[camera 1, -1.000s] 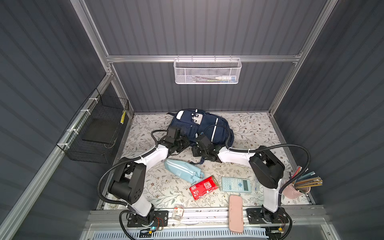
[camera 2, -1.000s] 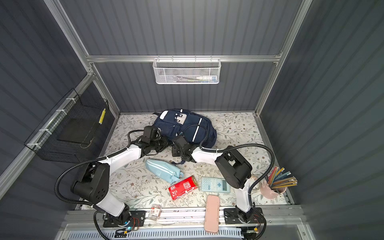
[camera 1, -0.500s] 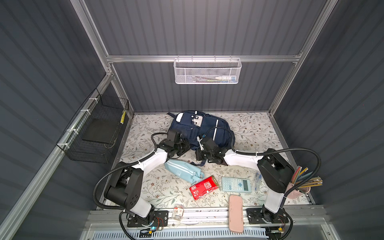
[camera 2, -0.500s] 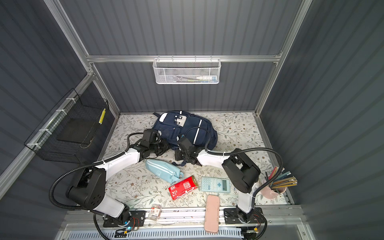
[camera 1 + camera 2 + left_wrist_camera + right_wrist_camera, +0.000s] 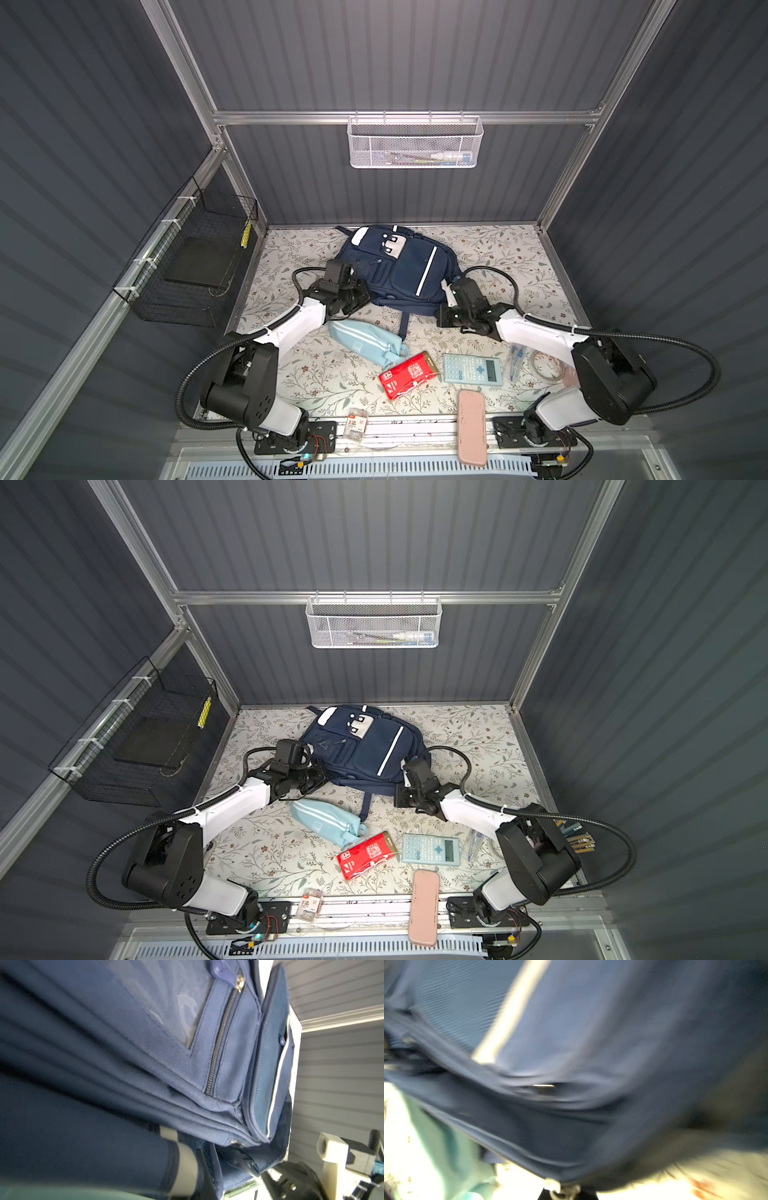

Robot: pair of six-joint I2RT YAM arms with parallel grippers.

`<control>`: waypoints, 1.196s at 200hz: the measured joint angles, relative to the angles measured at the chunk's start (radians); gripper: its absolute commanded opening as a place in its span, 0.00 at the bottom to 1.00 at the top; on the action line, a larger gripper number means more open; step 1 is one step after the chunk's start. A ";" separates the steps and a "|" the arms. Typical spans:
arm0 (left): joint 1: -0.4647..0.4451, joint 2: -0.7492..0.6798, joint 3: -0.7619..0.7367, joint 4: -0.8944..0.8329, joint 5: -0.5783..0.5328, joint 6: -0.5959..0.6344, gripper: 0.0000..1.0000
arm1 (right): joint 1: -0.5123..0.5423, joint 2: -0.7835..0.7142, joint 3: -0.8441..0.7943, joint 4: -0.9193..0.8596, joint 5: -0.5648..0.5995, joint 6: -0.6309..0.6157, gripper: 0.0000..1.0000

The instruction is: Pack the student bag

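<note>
One bag (image 5: 399,270), flat at rear centre of mat (image 5: 316,374). My two grippers, left (image 5: 362,296) and right (image 5: 446,292), both closed at its near corners; hold on fabric unclear. One pouch (image 5: 363,343), one calculator (image 5: 471,369). Two wall baskets: white basket (image 5: 374,145) holds pens (image 5: 415,158), black basket (image 5: 174,307) a dark slab (image 5: 199,262).

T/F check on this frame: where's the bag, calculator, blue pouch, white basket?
1. The student bag lies on the table near the back wall. True.
2. The calculator is inside the bag. False: it lies on the table beside the red packet.
3. The light blue pouch lies between the bag and the arms' bases. True.
4. The white mesh basket hangs on the left wall. False: it hangs on the back wall; the black wire basket is on the left.
</note>
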 measured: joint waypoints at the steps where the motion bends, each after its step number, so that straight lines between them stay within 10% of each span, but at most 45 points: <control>1: 0.001 0.000 0.000 0.000 0.000 0.001 0.00 | -0.003 -0.003 -0.001 -0.002 0.000 -0.002 0.00; 33: 0.008 0.056 0.000 0.049 0.068 0.017 0.00 | -0.124 -0.122 -0.033 -0.045 -0.075 -0.047 0.00; 76: -0.010 0.221 0.063 0.111 0.078 0.021 0.55 | -0.030 -0.230 -0.077 -0.154 -0.036 -0.046 0.00; 109: -0.067 0.315 0.175 0.136 0.017 0.011 0.71 | 0.141 -0.224 -0.078 -0.153 -0.014 0.010 0.00; 214: -0.169 0.079 -0.068 0.283 -0.064 -0.150 0.70 | 0.248 0.260 0.309 0.024 -0.096 0.030 0.00; 226: -0.179 0.111 -0.067 0.315 -0.059 -0.171 0.60 | 0.264 0.264 0.311 0.024 -0.094 0.022 0.00; 239: -0.184 0.150 -0.057 0.334 -0.047 -0.189 0.27 | 0.273 0.264 0.310 0.026 -0.089 0.020 0.00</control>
